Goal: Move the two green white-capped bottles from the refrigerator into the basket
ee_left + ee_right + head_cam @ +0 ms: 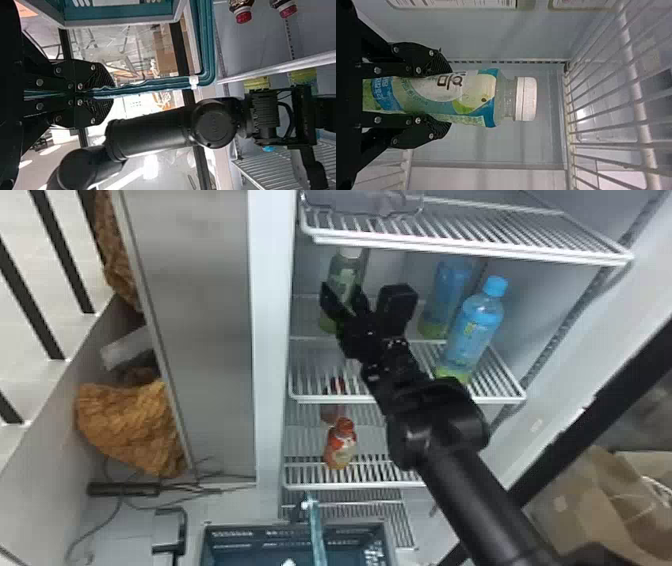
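Held part-way open by the bottle between its fingers, the right claw (341,290) is seen in the refrigerator. The green bottle (345,272) is flanked by both black fingers, which appear to be pressed against its sides, while its white cap (526,99) is left free beyond their tips. The bottle is kept upright between the top shelf (465,249) and the middle shelf (400,399), toward the left wall; whether its base is lifted cannot be told. Two blue bottles (480,320) (447,290) are placed to the right of the claw, one behind the other. On a lower shelf (350,485), an orange-red bottle (341,445) is stood upright. The left claw (111,93) is closed on the teal handle (158,84) of the basket (295,527), its two fingers brought close together with the handle pinched between them. The basket is held low, in front of the refrigerator; something small and white (288,562) is seen inside it, but what it is cannot be told.
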